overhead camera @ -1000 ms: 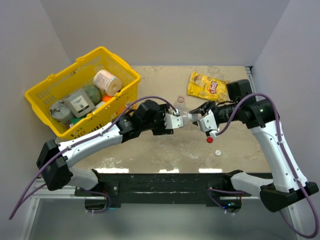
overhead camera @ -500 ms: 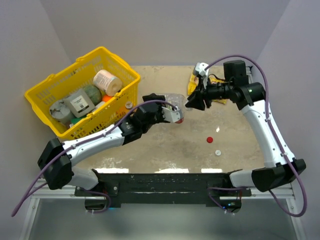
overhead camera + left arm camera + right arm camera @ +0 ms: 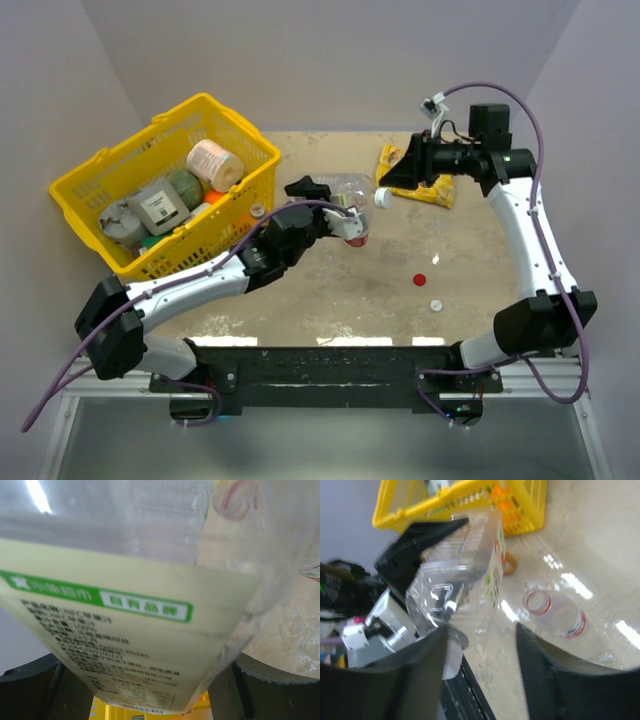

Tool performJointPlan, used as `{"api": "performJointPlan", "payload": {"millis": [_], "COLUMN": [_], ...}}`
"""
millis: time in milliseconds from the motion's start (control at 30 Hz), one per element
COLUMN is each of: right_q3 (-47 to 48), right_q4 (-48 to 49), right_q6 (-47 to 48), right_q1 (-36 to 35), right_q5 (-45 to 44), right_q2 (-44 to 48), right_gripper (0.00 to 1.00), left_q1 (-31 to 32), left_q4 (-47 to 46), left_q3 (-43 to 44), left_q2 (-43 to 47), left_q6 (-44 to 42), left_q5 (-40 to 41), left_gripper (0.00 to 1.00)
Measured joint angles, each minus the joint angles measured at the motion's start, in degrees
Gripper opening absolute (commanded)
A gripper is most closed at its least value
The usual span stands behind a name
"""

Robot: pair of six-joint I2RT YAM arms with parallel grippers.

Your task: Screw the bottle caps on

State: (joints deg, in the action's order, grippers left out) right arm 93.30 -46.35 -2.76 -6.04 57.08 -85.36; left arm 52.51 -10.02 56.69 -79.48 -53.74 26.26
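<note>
My left gripper (image 3: 330, 205) is shut on a clear bottle (image 3: 352, 188) with a cream and green label (image 3: 130, 640), held tilted above the table. A white cap (image 3: 383, 198) sits at that bottle's neck, and it also shows in the right wrist view (image 3: 451, 656). My right gripper (image 3: 387, 180) is open and empty, just beyond that cap, its jaws wide apart (image 3: 480, 680). A second clear bottle (image 3: 357, 236) with a red neck ring stands uncapped below the held one (image 3: 555, 612). A red cap (image 3: 420, 279) and a white cap (image 3: 437, 304) lie on the table.
A yellow basket (image 3: 240, 130) full of groceries stands at the back left. A yellow snack bag (image 3: 440, 192) lies at the back right, partly under my right gripper. A small brown ring (image 3: 509, 562) lies on the table near the basket.
My right gripper has pulled away from the bottle, up and towards the back right. My left arm has lifted and tilted the bottle, whose neck now shows a white cap.
</note>
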Motion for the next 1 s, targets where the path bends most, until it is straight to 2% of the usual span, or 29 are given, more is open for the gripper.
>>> {"api": "performJointPlan", "payload": {"millis": [33, 67, 233, 400, 533, 800, 1000], "right_q3": [0.9, 1.7, 1.6, -6.2, -10.8, -12.0, -12.6], "right_q4": [1.6, 3.5, 10.3, 10.4, 10.9, 23.4, 31.7], "right_q6": [-1.2, -2.1, -2.4, 4.4, 5.4, -9.5, -18.9], "right_q1": [0.9, 1.7, 8.8, 10.8, 10.2, 10.0, 7.3], "right_q5": [-0.4, -0.8, -4.1, -2.9, -1.8, -0.1, -2.5], "right_q2": [0.1, 0.3, 4.8, 13.0, 17.1, 17.4, 17.6], "right_gripper": [0.8, 0.84, 0.99, 0.99, 0.99, 0.99, 0.99], "left_q1": [0.0, 0.0, -0.8, -2.9, -3.7, -3.7, -3.1], "left_q4": [0.1, 0.4, 7.6, 14.2, 16.5, 17.0, 17.0], "left_q3": [0.0, 0.1, 4.1, 12.7, 18.3, 23.7, 26.4], "left_q2": [0.0, 0.0, 0.0, 0.0, -0.6, -8.1, -12.6], "left_q6": [0.5, 1.7, 12.8, 26.7, 35.7, 47.1, 50.2], "left_q5": [0.0, -0.1, -2.8, -9.4, -16.2, -21.7, -22.4], "left_gripper": [0.0, 0.0, 0.0, 0.0, 0.0, 0.0, 0.0]}}
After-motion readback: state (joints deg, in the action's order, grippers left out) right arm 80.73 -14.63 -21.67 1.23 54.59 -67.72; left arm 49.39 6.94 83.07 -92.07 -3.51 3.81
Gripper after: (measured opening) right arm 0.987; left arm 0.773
